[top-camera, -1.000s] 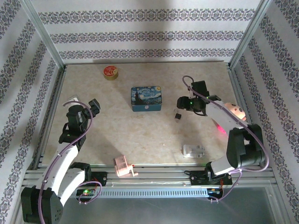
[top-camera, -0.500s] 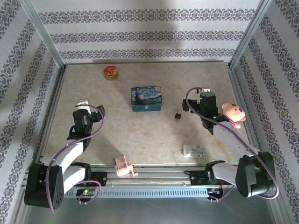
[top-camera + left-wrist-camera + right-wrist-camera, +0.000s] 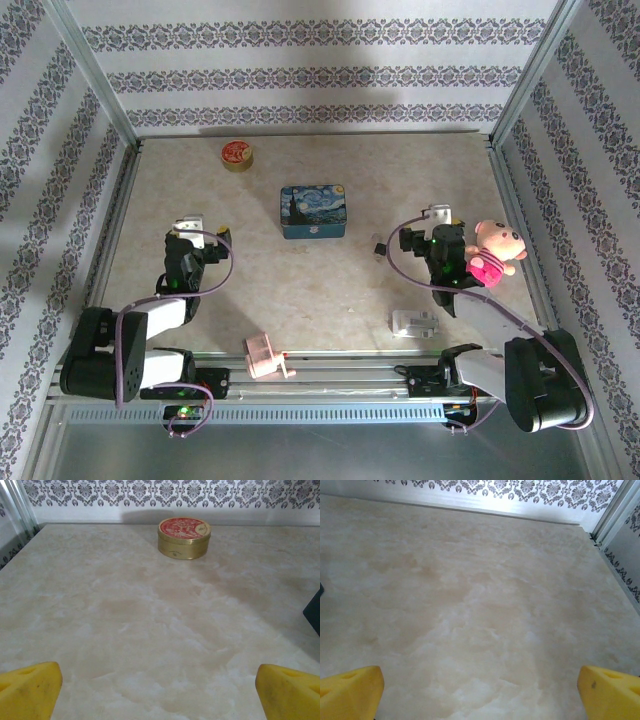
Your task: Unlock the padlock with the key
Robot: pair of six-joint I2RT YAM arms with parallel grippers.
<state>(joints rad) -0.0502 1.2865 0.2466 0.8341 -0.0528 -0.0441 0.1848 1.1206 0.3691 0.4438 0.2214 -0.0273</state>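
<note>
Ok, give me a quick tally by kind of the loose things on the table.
Tins: 2 (round red-lidded tin, blue tin)
Padlock: 1
Plush toy: 1
Small plastic pieces: 2 (white piece, pink piece)
Total: 6; the key is too small to pick out.

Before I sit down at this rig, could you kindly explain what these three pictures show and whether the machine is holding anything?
Two small robot arms are bolted at the near edge of a table. The wide picture looks down from above and behind them; the other two come from a camera on each wrist, the yellow blocks in their bottom corners being that gripper's fingers. On the table lie a round red-lidded tin, a blue painted tin, a small padlock, a pink plush toy, a white object and a pink object. The left gripper and right gripper are both open, holding nothing.
</note>
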